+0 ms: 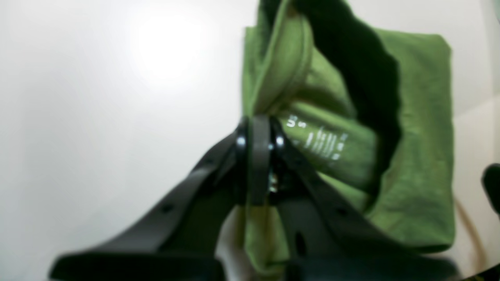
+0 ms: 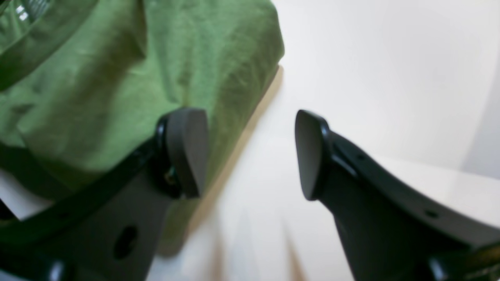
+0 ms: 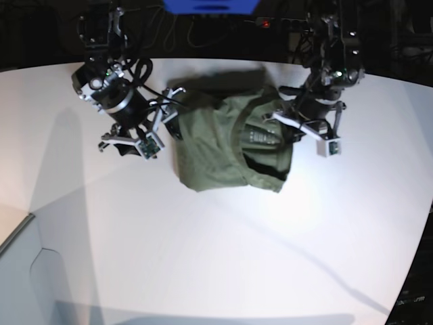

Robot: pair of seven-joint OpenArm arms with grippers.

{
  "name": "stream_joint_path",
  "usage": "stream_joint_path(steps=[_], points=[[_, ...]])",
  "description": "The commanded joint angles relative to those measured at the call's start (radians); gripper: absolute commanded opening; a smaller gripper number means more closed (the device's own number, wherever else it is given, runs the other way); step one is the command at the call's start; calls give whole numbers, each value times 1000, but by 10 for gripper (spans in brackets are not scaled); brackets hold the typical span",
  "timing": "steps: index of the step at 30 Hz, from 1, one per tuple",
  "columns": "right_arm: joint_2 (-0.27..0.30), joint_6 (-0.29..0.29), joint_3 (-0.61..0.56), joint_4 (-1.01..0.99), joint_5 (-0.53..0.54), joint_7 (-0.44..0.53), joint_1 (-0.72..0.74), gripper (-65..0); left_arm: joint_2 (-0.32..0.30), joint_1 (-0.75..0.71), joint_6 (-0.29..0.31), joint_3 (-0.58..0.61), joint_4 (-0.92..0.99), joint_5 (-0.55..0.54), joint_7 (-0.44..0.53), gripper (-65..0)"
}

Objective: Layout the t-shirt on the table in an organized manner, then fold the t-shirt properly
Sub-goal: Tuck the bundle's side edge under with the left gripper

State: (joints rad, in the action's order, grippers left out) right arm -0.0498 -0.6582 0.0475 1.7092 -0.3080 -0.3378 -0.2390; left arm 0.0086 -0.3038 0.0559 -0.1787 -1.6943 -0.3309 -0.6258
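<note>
The olive-green t-shirt point(image 3: 216, 149) lies bunched and partly doubled over at the back middle of the white table point(image 3: 203, 257). In the left wrist view my left gripper point(image 1: 256, 128) is shut on a raised fold of the t-shirt point(image 1: 414, 117) beside the collar, where white label print shows. In the base view the left gripper point(image 3: 285, 120) is at the shirt's right side. My right gripper point(image 2: 250, 152) stands open at the cloth's edge. One of its fingers point(image 2: 187, 152) hangs over the t-shirt point(image 2: 117, 58), the other over bare table point(image 2: 371, 58). The right gripper point(image 3: 172, 112) is at the shirt's left side.
A blue object point(image 3: 210, 7) and dark cables sit behind the table's back edge. The tabletop curves away at the right point(image 3: 419, 223). A lower grey surface point(image 3: 27, 284) shows at the bottom left corner.
</note>
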Motion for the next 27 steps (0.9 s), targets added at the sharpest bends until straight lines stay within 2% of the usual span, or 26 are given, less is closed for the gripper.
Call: stream_joint_path(steps=[1, 7, 9, 16, 18, 22, 27], points=[[0, 1, -2, 18, 14, 26, 10, -295, -2, 5, 6, -11, -11, -4, 19, -649], [-5, 1, -8, 18, 14, 26, 10, -295, -2, 39, 6, -17, 82, -4, 19, -644], [-5, 1, -8, 18, 14, 26, 10, -295, -2, 47, 6, -17, 110, -4, 19, -616], [-3, 1, -8, 18, 14, 26, 8, -295, -2, 28, 6, -18, 87, -4, 19, -315], [-3, 1, -5, 18, 14, 26, 7, -295, -2, 2, 6, -34, 40, -4, 19, -273], [-3, 1, -4, 18, 14, 26, 3, -295, -2, 1, 6, -78, 0, -4, 19, -263], [-6, 1, -8, 18, 14, 26, 0, -295, 3, 59, 6, -74, 63, -4, 19, -262]])
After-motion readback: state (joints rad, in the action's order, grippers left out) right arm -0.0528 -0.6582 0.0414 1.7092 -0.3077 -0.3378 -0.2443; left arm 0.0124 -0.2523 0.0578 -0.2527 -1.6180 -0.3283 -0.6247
